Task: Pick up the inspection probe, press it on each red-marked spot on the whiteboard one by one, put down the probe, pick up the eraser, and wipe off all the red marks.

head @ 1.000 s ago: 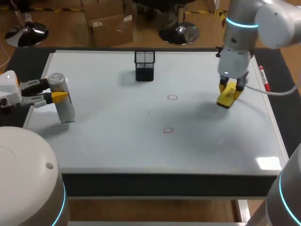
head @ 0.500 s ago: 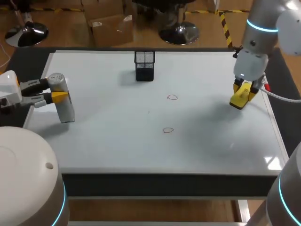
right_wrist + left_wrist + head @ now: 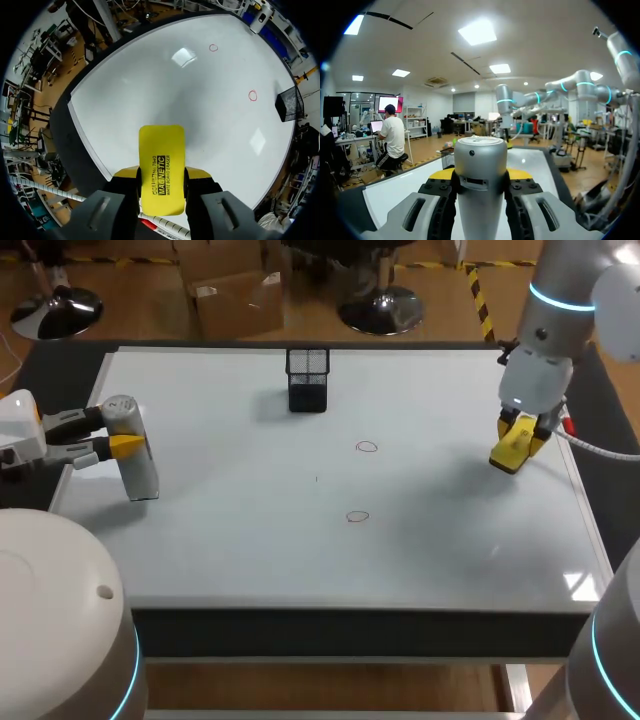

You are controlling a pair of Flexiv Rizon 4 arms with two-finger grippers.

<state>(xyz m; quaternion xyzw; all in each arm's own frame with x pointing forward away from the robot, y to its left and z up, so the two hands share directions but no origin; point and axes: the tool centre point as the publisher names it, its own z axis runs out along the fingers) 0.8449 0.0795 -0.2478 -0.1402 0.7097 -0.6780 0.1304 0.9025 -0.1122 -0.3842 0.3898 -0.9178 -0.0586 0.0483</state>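
The inspection probe (image 3: 133, 450), a grey cylinder, stands upright at the whiteboard's left edge, and my left gripper (image 3: 118, 432) is shut on it; in the left wrist view the probe (image 3: 481, 185) fills the gap between the fingers. My right gripper (image 3: 520, 433) is shut on the yellow eraser (image 3: 510, 448), held a little above the whiteboard's right side; in the right wrist view the eraser (image 3: 161, 167) sticks out ahead of the fingers. Two small red circles are on the board: one red mark (image 3: 367, 447) near the middle, another red mark (image 3: 357, 517) nearer the front.
A black mesh pen holder (image 3: 307, 379) stands at the back middle of the whiteboard (image 3: 240, 540). A red marker (image 3: 561, 406) lies along the board's right edge, just behind my right gripper.
My right arm has carried the eraser to the right, away from the red marks, then nearly stopped. The left arm and probe have stayed put.
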